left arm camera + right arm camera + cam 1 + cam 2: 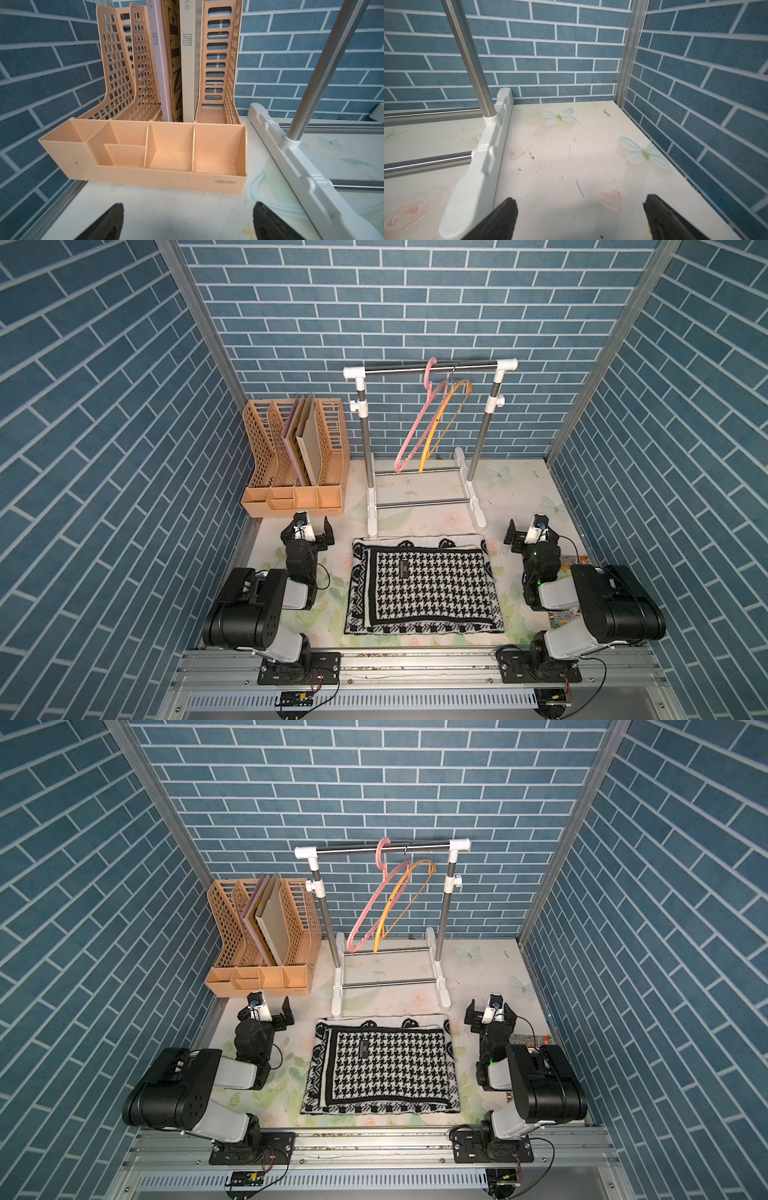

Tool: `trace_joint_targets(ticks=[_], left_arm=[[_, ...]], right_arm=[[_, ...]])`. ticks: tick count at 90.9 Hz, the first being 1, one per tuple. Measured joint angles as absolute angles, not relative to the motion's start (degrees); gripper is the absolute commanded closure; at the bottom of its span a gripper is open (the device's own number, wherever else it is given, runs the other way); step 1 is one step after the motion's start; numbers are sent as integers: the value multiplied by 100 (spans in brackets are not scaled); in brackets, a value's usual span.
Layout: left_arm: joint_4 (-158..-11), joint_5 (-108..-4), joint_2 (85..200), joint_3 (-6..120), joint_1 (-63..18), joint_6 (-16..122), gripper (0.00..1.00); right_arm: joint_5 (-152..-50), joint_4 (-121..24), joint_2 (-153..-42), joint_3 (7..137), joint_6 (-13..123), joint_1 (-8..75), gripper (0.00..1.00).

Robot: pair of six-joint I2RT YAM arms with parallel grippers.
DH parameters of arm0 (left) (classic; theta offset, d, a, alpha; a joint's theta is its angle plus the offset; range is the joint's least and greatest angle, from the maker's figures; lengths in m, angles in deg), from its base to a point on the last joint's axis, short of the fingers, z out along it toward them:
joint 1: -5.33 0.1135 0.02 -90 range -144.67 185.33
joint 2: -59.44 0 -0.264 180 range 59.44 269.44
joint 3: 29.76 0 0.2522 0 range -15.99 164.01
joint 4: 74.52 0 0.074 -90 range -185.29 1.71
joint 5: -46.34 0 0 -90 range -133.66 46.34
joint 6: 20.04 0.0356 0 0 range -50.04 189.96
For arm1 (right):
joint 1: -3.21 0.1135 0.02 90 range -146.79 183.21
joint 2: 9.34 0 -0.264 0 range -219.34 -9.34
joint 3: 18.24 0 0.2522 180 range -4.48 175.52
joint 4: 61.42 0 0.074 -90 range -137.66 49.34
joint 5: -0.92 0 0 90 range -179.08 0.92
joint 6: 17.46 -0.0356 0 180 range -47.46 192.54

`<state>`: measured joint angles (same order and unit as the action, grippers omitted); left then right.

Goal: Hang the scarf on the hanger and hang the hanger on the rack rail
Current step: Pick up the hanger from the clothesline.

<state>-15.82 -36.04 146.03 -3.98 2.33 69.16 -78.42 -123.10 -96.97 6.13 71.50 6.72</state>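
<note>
Left arm (266, 605) and right arm (615, 605) folded back, jaws spread wide, apparently empty.

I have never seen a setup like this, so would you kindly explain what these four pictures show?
Two robot arms sit at the near edge of a table. Two pictures look down from overhead, side by side; the other two come from a camera on each arm's wrist. A folded black-and-white scarf lies flat between the arms. Behind it stands a small clothes rack with a pink hanger and a yellow hanger on its rail, beside a peach file organiser holding folders. The left pincer and right pincer are both open and hold nothing.
</note>
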Motion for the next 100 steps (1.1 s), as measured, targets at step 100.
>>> trace_joint_targets(ticks=[100], left_arm=[[-10115,-5567,11620,6161,-1393,4156,28]], right_arm=[[-8810,-4308,-6120,3594,4519,644,30]])
